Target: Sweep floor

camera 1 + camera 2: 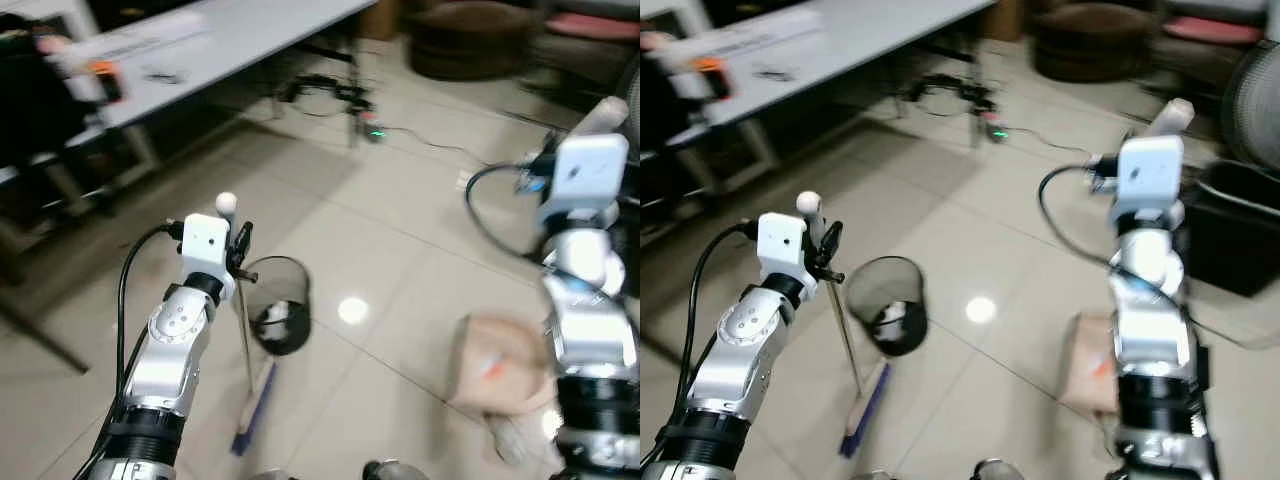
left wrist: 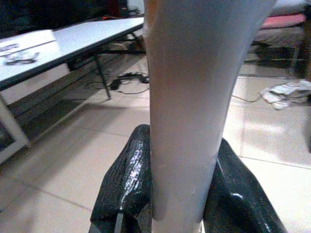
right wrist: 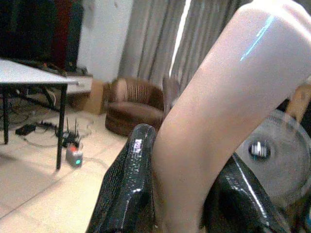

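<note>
Left eye view shows the left gripper [image 1: 238, 245] closed around the thin handle of the broom [image 1: 252, 400], near the upper end of it, where a small white knob sits. In the left wrist view the pale handle stands pressed between the two black fingers [image 2: 127, 187], so the grip looks firm. The long axis of the broom goes from this gripper down and a little toward the robot, and the blue brush head rests on the tiled floor [image 1: 400, 250] just in front of the wire bin [image 1: 277, 305], on the side nearer to the robot. The right gripper [image 3: 187, 194] is also closed, on a pale handle [image 1: 600, 115] which rises above the wrist; I judge it to be the handle of a dustpan [image 1: 500, 370], the blurred tan shape low on the floor, well apart from the bin on its right. The left arm is therefore the nearer one to the brush. For sweeping, the brush head probably must travel across the tiles from the bin's side toward the dustpan, and the bin stands close enough to be knocked.
</note>
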### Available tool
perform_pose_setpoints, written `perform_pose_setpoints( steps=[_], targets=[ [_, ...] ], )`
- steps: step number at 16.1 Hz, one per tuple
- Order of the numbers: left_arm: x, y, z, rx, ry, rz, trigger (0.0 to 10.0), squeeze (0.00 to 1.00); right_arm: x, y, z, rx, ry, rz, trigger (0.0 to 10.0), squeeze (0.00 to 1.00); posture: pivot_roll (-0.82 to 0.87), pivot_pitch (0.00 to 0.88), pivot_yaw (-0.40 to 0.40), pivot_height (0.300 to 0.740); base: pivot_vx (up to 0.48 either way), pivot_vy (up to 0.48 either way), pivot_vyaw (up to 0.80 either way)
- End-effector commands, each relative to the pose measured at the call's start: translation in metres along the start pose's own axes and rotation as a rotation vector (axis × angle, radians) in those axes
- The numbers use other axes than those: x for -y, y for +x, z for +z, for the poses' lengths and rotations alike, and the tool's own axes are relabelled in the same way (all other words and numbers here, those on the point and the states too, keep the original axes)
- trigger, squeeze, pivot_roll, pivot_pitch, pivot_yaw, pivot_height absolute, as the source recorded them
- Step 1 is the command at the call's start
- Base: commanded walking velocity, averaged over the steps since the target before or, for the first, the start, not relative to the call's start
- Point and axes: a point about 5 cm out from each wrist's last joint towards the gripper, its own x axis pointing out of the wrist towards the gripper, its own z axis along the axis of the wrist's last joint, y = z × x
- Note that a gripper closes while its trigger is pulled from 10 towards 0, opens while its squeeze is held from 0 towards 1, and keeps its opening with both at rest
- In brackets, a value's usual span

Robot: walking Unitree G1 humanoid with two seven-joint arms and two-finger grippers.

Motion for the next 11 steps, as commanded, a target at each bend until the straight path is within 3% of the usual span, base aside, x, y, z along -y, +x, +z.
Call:
perform_pose_setpoints(
  steps=[1, 7, 11],
  targets=[
    [-0.004, -0.001, 0.009, 0.047, 0.037, 0.004, 10.0, 0.00, -0.002, -0.002, 0.012, 0.040, 0.065, -0.018, 10.0, 0.00, -0.05, 0.055, 0.090, 0.740, 0.000, 0.000, -0.80],
    [0.003, 0.004, 0.015, 0.089, 0.047, -0.014, 10.0, 0.00, -0.020, -0.019, 0.003, -0.018, 0.092, 0.035, 10.0, 0.00, -0.06, 0.059, 0.090, 0.740, 0.000, 0.000, -0.80],
    [0.006, 0.009, 0.017, 0.089, 0.055, -0.007, 10.0, 0.00, -0.028, -0.024, -0.002, -0.059, 0.129, 0.056, 10.0, 0.00, -0.06, 0.060, 0.090, 0.740, 0.000, -0.364, -0.80]
  ],
)
